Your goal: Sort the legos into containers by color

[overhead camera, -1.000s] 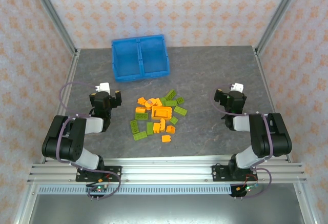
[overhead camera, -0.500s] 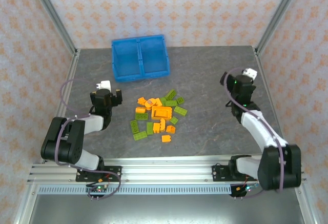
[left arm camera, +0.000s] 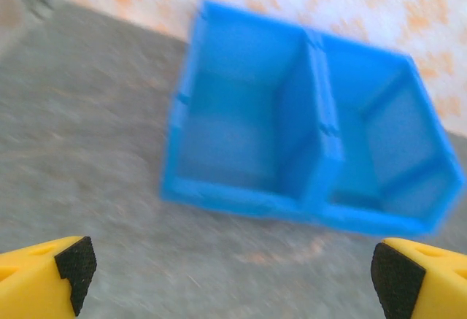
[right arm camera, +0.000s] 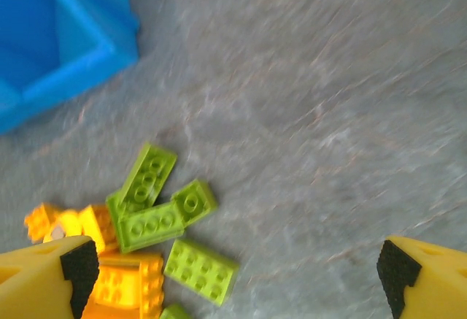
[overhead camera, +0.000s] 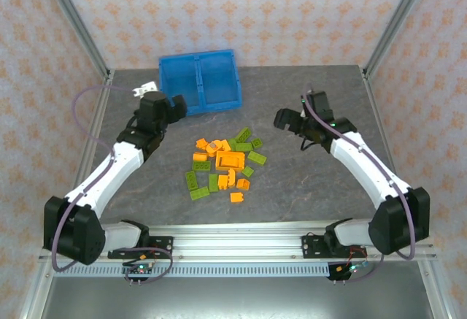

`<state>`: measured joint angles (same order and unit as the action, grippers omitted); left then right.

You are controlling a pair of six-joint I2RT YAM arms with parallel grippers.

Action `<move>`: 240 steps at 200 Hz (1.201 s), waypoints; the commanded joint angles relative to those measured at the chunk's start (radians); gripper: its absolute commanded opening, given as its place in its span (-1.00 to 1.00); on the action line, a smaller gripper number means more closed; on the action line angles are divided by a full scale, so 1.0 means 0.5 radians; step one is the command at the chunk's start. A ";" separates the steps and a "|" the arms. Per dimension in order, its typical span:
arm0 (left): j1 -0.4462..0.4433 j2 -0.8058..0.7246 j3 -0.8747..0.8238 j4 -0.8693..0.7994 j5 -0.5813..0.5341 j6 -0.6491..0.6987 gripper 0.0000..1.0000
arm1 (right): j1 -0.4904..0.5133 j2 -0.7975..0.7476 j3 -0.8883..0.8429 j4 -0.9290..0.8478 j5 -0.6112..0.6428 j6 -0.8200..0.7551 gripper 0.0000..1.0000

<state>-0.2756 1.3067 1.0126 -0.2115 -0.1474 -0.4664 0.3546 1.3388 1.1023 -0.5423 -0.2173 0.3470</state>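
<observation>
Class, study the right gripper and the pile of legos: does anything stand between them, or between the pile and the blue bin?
Nothing visible does. The open right gripper hangs right of the legos, only bare table between them. Bare table also separates the pile from the blue bin.

I'm scanning for writing and can read none: the blue bin (left arm camera: 241, 195) shows plain walls, and the lego bricks (right arm camera: 149, 224) show bare studs, too blurred for any lettering.
</observation>
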 commanded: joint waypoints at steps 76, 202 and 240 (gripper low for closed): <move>-0.145 0.790 0.276 -0.586 0.605 -0.430 0.61 | 0.089 0.116 0.103 -0.179 -0.039 -0.011 0.99; -0.151 1.194 0.495 -0.706 0.509 -0.417 -0.24 | 0.091 0.133 0.144 -0.216 0.045 0.001 0.99; -0.150 1.093 0.517 -0.751 0.438 -0.366 -0.47 | 0.091 0.133 0.139 -0.193 0.047 0.037 0.99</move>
<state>-0.3470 1.8973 1.2610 -0.5293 0.1280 -0.6724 0.3931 1.4017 1.1469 -0.6220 -0.2256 0.3477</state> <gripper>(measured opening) 0.315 0.994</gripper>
